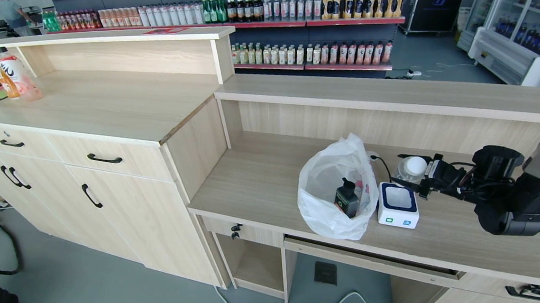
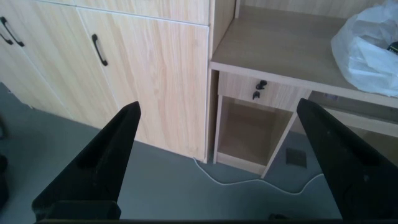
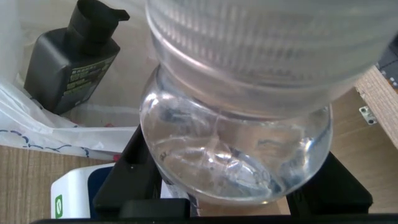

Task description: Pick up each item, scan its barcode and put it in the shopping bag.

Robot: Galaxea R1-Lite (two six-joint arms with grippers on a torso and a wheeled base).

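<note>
While the right gripper [image 1: 423,178] stays out of it no further than its clamp on a clear bottle [image 1: 411,168], right of centre in the head view and just beside the white scanner [image 1: 397,204], the shopping bag [image 1: 332,190] stands left of the scanner with a dark bottle [image 1: 347,200] inside. The left gripper [image 2: 219,106] hangs with its fingers spread wide apart, well back from the cabinet doors [image 2: 149,74].

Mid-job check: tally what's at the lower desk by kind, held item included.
Bottles: 2, the dark bottle in the shopping bag and the clear bottle in the right end effector.
Shopping bag: 1
Scanner: 1
Total: 4. A pinkish item in the bag is too hidden to count.
</note>
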